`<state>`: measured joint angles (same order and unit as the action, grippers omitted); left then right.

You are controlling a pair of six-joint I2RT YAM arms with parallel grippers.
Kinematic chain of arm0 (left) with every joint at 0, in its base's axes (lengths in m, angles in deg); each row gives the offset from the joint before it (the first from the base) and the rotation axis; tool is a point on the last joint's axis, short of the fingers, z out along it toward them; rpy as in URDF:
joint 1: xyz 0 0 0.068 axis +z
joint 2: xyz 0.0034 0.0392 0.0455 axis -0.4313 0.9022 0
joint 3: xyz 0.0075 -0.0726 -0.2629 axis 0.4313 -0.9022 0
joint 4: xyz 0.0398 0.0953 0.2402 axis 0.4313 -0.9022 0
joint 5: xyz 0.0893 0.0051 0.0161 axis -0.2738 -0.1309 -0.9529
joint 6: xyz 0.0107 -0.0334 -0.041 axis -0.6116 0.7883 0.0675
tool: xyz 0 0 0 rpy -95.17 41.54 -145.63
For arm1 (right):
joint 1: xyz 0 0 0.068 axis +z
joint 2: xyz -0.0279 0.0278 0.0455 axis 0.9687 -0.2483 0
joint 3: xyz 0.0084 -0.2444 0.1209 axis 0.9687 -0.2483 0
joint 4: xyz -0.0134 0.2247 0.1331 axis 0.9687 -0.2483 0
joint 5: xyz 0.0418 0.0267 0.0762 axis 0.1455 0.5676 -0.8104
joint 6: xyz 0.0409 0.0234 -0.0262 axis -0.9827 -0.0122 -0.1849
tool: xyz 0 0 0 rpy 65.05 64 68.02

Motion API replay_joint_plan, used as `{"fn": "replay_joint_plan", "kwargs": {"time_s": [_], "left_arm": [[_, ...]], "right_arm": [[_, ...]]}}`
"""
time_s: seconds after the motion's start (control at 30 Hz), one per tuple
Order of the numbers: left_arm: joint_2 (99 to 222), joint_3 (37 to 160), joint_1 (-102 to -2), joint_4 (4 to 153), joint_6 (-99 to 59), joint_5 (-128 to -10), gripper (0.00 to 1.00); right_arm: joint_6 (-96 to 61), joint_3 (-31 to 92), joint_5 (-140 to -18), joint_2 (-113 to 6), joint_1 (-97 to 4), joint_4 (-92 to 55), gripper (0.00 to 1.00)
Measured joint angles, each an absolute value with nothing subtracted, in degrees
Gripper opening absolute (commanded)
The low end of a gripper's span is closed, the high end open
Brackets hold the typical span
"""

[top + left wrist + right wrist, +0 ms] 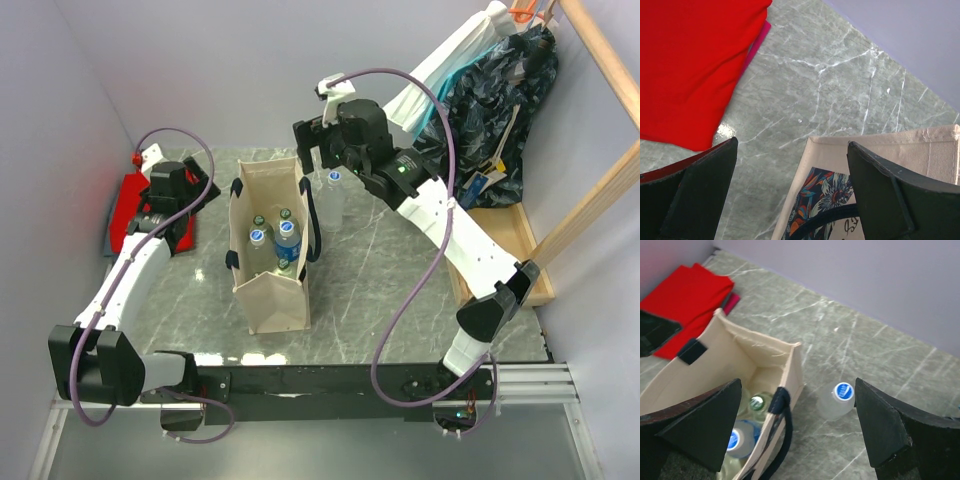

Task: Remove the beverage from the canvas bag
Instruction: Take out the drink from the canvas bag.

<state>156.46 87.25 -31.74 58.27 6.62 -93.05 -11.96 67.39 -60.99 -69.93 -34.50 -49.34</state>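
Observation:
The beige canvas bag (268, 262) stands upright mid-table with navy handles and its mouth open. Several bottles stand inside it, among them a blue-capped one (735, 439) and a green-capped one (757, 402). One clear bottle with a blue cap (840, 399) stands on the table just right of the bag's far corner (335, 188). My right gripper (798, 382) hangs open above that corner and the outside bottle (318, 150), holding nothing. My left gripper (792, 144) is open and empty to the bag's left (185, 215), with the bag's printed side (880, 150) below it.
A red folded cloth (135, 205) lies at the far left by the wall (690, 65). At the right stands a wooden rack (600, 190) hung with clothes (500, 90), its base (505, 235) on the table's edge. Grey marble surface (380, 260) stretches right of the bag.

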Motion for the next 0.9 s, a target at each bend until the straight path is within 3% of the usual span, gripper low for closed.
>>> {"fn": "replay_joint_plan", "kwargs": {"time_s": [0.43,0.9], "left_arm": [[155.4,87.3,-31.7,58.3,6.5,-92.0,0.96],[154.7,85.9,-31.7,58.8,6.5,-92.0,0.96]], "right_arm": [[-12.5,74.5,-69.3,-70.0,-31.9,-55.1,1.00],[-12.9,69.1,-71.1,-71.0,-25.1,-57.8,0.99]]}}
